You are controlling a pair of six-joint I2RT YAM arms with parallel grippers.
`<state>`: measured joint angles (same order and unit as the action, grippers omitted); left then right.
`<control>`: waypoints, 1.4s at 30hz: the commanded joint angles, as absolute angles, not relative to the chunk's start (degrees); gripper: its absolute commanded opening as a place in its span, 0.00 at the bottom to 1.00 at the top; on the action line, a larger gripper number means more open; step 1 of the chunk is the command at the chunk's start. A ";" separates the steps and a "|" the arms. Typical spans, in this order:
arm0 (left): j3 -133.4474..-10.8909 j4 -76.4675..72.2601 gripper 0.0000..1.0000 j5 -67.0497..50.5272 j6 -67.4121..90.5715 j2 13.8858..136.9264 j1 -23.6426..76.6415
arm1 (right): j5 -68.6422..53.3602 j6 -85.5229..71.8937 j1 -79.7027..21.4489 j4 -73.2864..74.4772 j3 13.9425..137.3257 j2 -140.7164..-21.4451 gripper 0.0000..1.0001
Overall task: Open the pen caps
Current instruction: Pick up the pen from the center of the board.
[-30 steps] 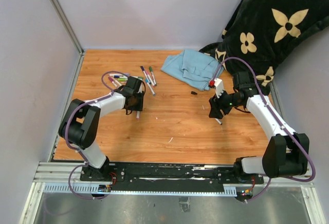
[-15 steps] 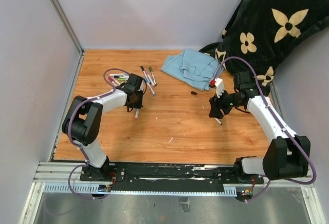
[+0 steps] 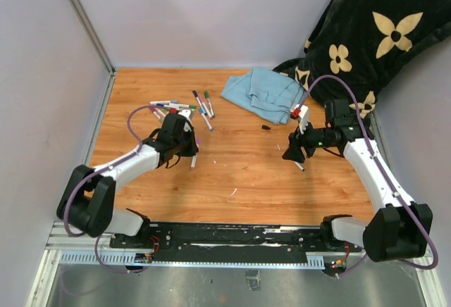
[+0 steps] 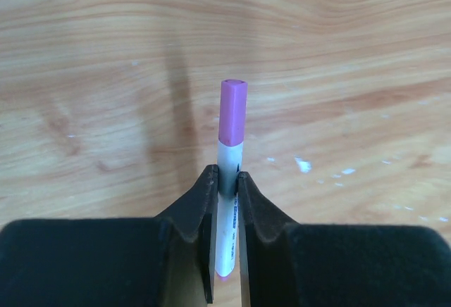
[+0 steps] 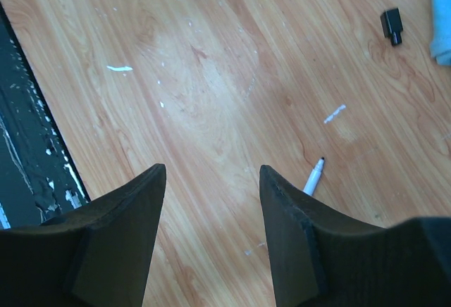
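Your left hand (image 4: pixel 225 180) is pinched shut on a white marker (image 4: pixel 229 160), purple cap (image 4: pixel 232 113) still on, poking out past the fingers over the surface (image 4: pixel 352 74). Your right hand (image 5: pixel 211 180) hangs spread and empty above an uncapped marker (image 5: pixel 313 175). A black cap (image 5: pixel 391 25) lies loose nearby. More capped markers (image 3: pixel 180 106) lie far left.

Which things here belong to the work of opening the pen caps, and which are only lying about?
Belong to the job:
purple cap, on the marker clamped in the left gripper
capped markers in the pile
black cap, already off
uncapped marker

Only lying about:
blue cloth
black flowered blanket
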<state>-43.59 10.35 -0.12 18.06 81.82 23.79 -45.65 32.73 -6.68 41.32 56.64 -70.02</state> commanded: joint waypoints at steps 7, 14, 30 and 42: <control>-28.68 -18.08 0.00 -10.75 33.10 62.59 29.68 | -61.90 25.00 -5.97 30.66 51.62 -61.22 0.57; -23.52 -30.28 0.00 -7.85 38.20 55.98 37.52 | -66.89 12.18 -7.81 15.69 49.34 -58.30 0.58; -14.41 -52.91 0.00 4.77 43.85 57.19 48.11 | -73.51 -0.39 -10.13 -0.07 40.19 -58.53 0.64; -15.67 -66.04 0.00 10.82 46.55 69.25 51.23 | -67.49 -9.62 -14.68 -9.27 36.65 -61.64 0.66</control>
<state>-14.61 -58.81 7.77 45.54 65.49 50.15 -70.30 -3.73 -13.13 -2.63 38.24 -60.99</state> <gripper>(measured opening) 0.160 0.651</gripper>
